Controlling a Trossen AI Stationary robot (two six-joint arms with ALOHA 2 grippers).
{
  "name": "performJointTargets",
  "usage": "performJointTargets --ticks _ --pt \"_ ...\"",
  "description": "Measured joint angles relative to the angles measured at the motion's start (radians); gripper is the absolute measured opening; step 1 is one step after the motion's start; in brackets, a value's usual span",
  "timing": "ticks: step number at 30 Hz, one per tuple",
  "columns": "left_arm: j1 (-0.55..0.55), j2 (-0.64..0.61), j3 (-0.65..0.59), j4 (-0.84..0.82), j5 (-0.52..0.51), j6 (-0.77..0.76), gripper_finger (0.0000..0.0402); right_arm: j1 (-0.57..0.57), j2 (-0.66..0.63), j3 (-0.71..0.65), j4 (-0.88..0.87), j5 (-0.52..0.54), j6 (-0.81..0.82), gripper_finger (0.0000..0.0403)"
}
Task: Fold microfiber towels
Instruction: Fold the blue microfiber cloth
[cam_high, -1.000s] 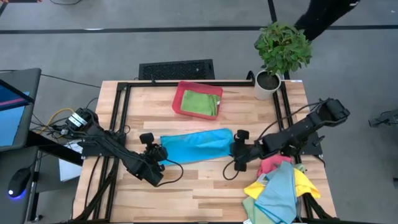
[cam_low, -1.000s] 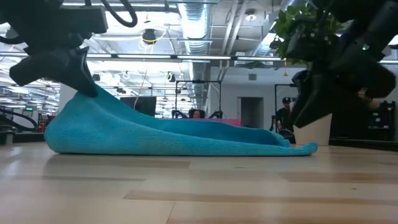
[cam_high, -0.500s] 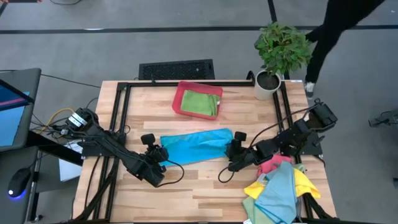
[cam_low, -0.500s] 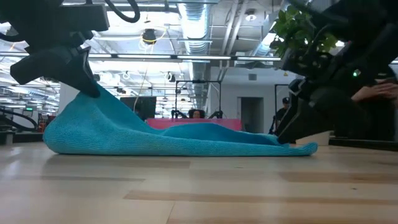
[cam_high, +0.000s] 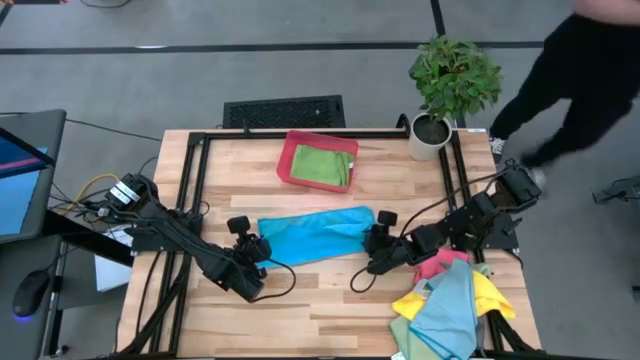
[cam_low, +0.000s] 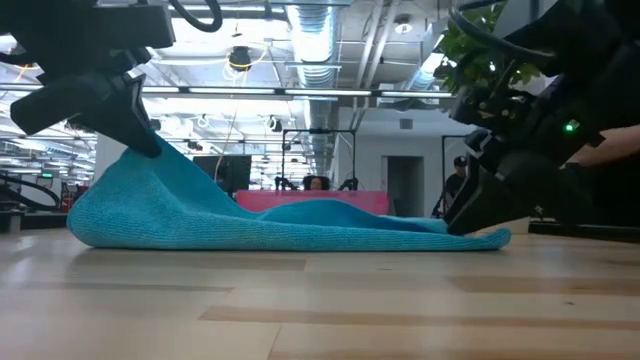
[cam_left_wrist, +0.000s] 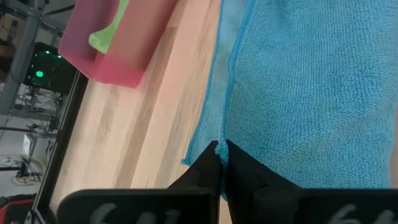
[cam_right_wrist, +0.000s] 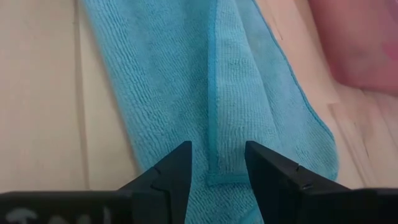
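Note:
A light blue towel (cam_high: 315, 232), folded into a long strip, lies across the middle of the table. My left gripper (cam_high: 256, 246) is shut on its left end, which stands raised in the low view (cam_low: 140, 170). My right gripper (cam_high: 372, 244) is open and low at the towel's right end. In the right wrist view its fingers (cam_right_wrist: 217, 163) stand on either side of the upper layer's hemmed corner (cam_right_wrist: 227, 177). A green towel (cam_high: 325, 166) lies in the red tray (cam_high: 288, 160) behind. My left gripper pinches the blue towel's left end at a hemmed edge (cam_left_wrist: 226, 132) between its two shut fingers, coming slanting down from above. One layer or several, I cannot tell. That end is lifted off the table; the rest lies flat. My right gripper: whether it touches the towel I cannot tell.
A pile of yellow, pink, green and blue towels (cam_high: 445, 300) hangs at the table's near right corner. A potted plant (cam_high: 450, 85) stands at the far right corner. A person (cam_high: 580, 70) moves beyond the right edge. Bare wood lies along the near edge.
My right gripper has gone down and a little toward the table's left, onto the blue towel's right end; its arm has dropped lower. The towel and my left gripper have kept still. The person at the far right has walked on.

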Motion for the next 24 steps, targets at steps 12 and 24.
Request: performJointTargets --ticks 12,24 --pt "-0.002 0.0 0.0 0.004 0.0 0.0 0.0 -0.012 0.013 -0.009 -0.008 0.004 0.0 0.0166" --pt "-0.002 0.0 0.0 0.007 -0.001 0.003 0.0 -0.005 0.023 0.002 -0.026 0.022 0.007 0.0125"
